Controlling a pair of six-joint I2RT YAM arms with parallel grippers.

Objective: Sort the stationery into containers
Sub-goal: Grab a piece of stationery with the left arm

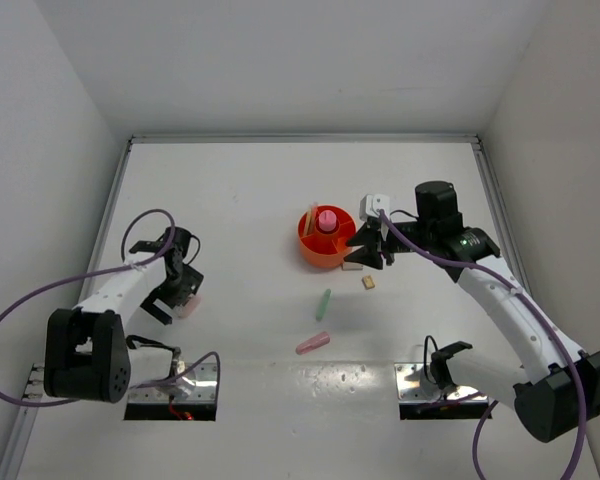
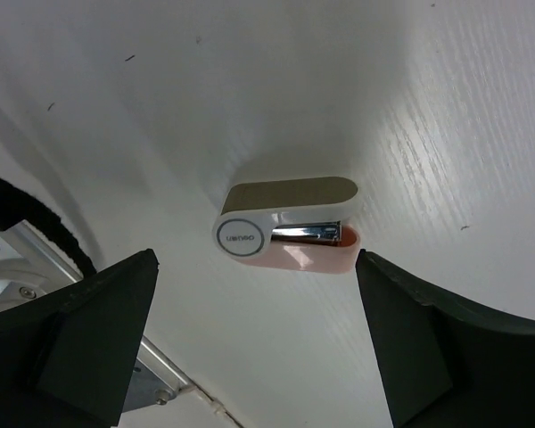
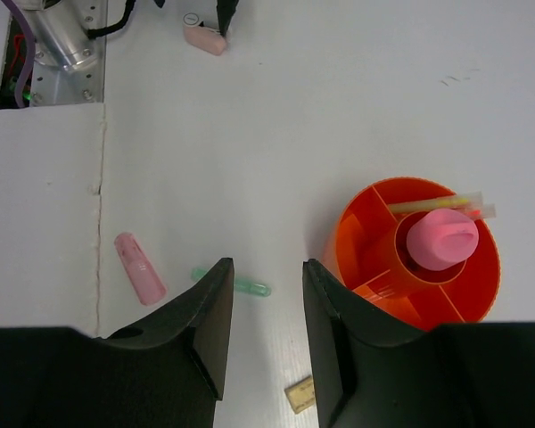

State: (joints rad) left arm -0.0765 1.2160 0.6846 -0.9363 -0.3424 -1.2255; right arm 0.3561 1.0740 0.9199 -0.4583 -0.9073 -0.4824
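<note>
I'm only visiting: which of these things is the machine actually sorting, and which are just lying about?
Part of the job: orange tub, pink-topped item in its centre well, cream sticks inside it, green stick, pink tube, beige block, stapler.
Just lying about: purple cable, metal base plates.

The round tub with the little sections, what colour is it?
The tub is bright orange, clearest in the right wrist view.

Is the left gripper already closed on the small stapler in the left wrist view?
No, the stapler lies free on the table between the wide-open fingers, touching neither of them.
</note>
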